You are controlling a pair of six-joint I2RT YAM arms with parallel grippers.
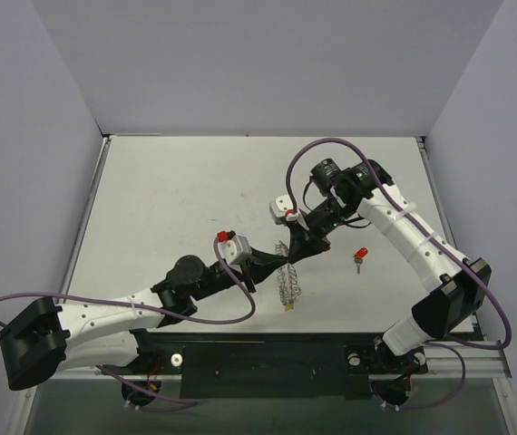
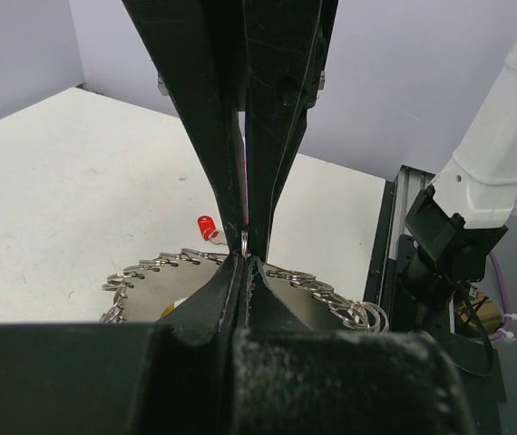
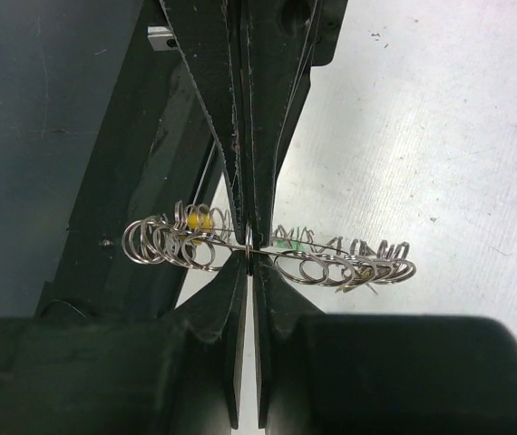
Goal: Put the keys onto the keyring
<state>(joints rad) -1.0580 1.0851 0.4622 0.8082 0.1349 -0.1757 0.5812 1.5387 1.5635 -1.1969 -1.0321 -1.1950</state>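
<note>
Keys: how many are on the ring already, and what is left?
Done, it seems: a yellow key and a green key sit among the coils of the ring. In hand: the left gripper and right gripper pinch the ring. Left: the red key lies loose on the table.

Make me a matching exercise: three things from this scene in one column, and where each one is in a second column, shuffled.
1. small red-headed metal key
2. small yellow-headed metal key
3. silvery coiled metal keyring

A. clamped by left gripper and right gripper
B. alone on the white table
C. among the keyring's coils

Pairs: 1-B, 2-C, 3-A.
</note>
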